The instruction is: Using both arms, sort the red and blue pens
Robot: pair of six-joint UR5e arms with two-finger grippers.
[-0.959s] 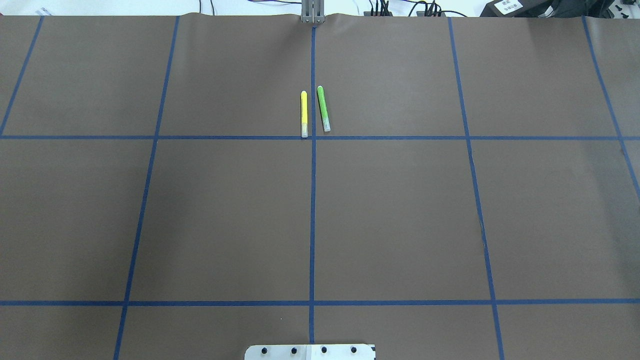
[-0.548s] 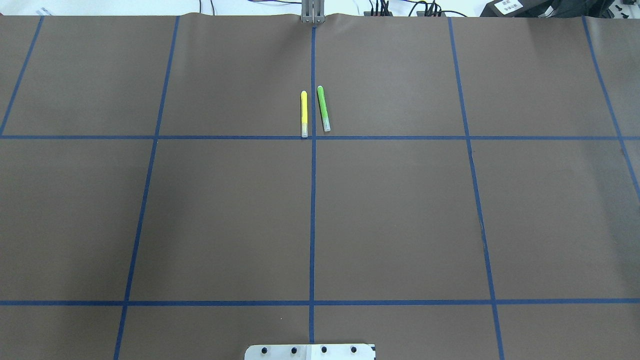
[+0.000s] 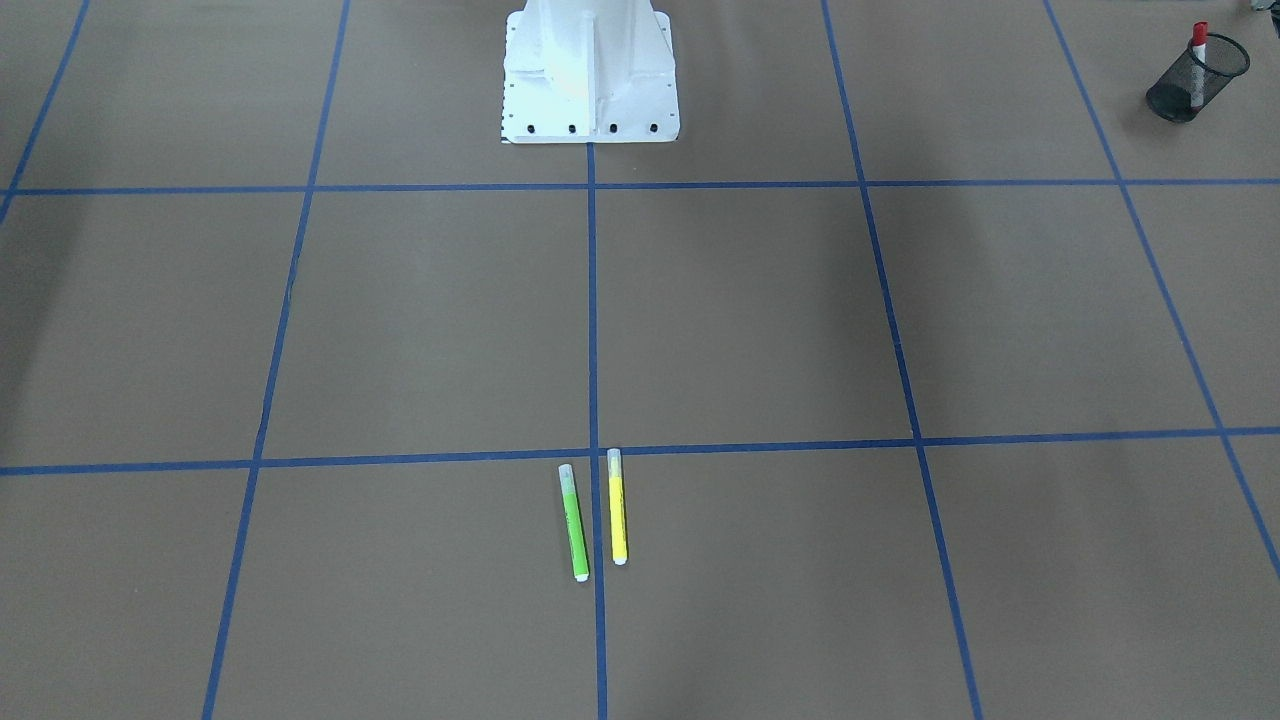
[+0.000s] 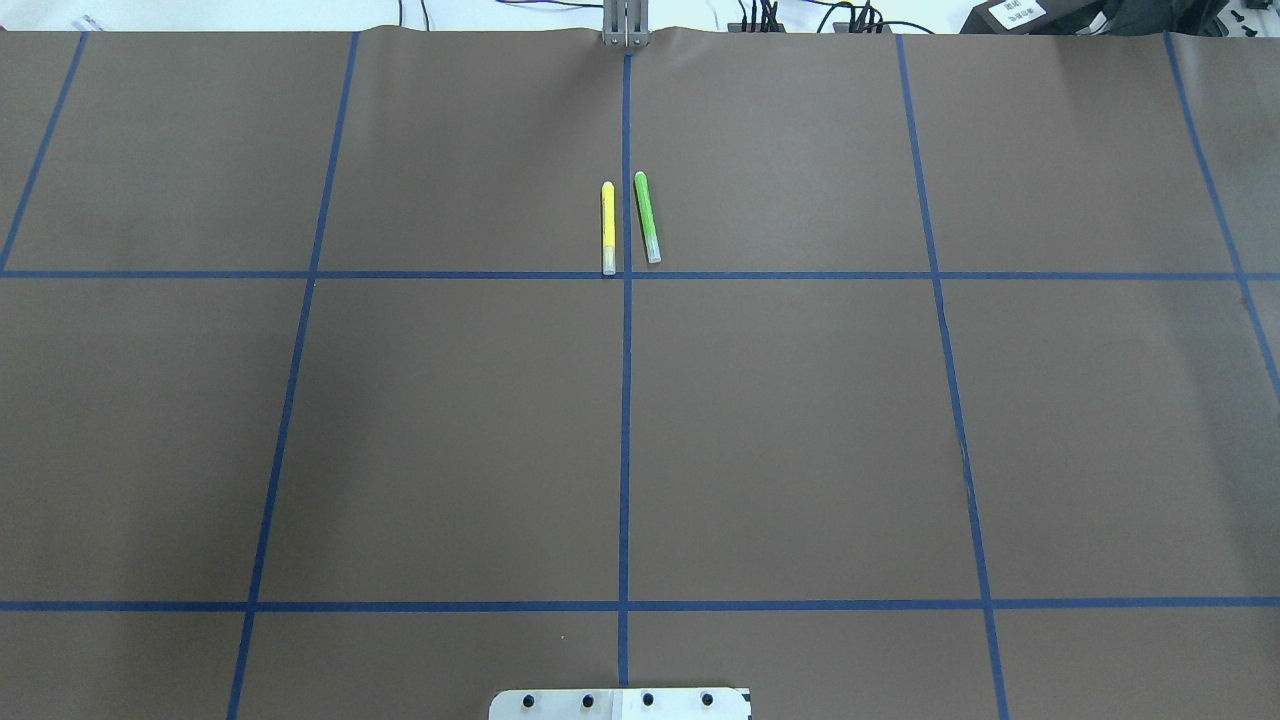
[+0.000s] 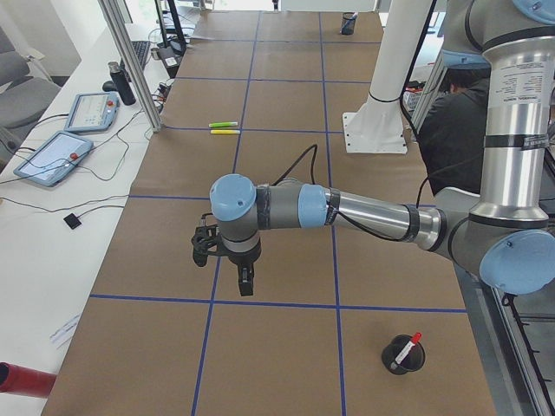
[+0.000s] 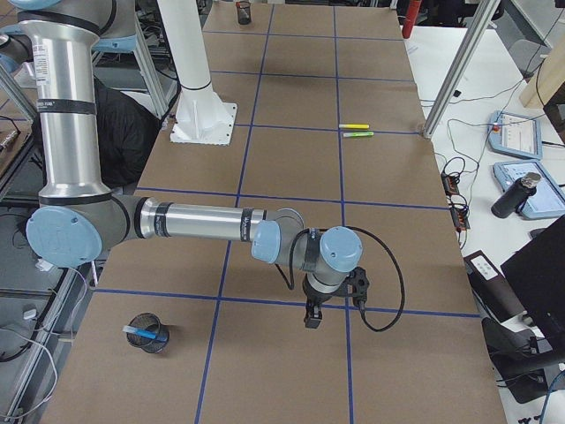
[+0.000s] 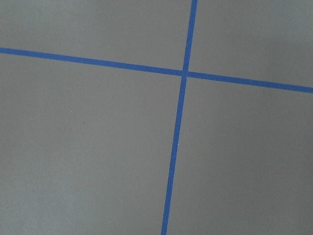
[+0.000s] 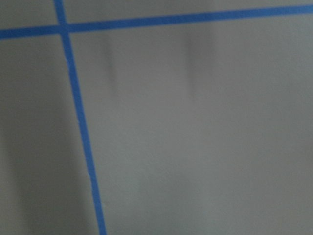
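The red pen (image 3: 1198,42) stands in a black mesh cup (image 3: 1190,85) on my left side, and it leans in that cup (image 5: 403,355) in the exterior left view as the red pen (image 5: 408,347). The blue pen (image 6: 141,332) lies tilted in another mesh cup (image 6: 148,336) on my right side. My left gripper (image 5: 245,282) hangs over the mat, far from the first cup, and I cannot tell its state. My right gripper (image 6: 311,315) hangs low over a tape line, and its state is also unclear. Both wrist views show only brown mat and blue tape.
A yellow highlighter (image 4: 608,228) and a green highlighter (image 4: 647,217) lie side by side at the mat's far middle. The white robot base (image 3: 590,70) stands at the near edge. A person in dark clothing (image 5: 451,130) is behind the base. Tablets (image 5: 52,156) lie on the side bench.
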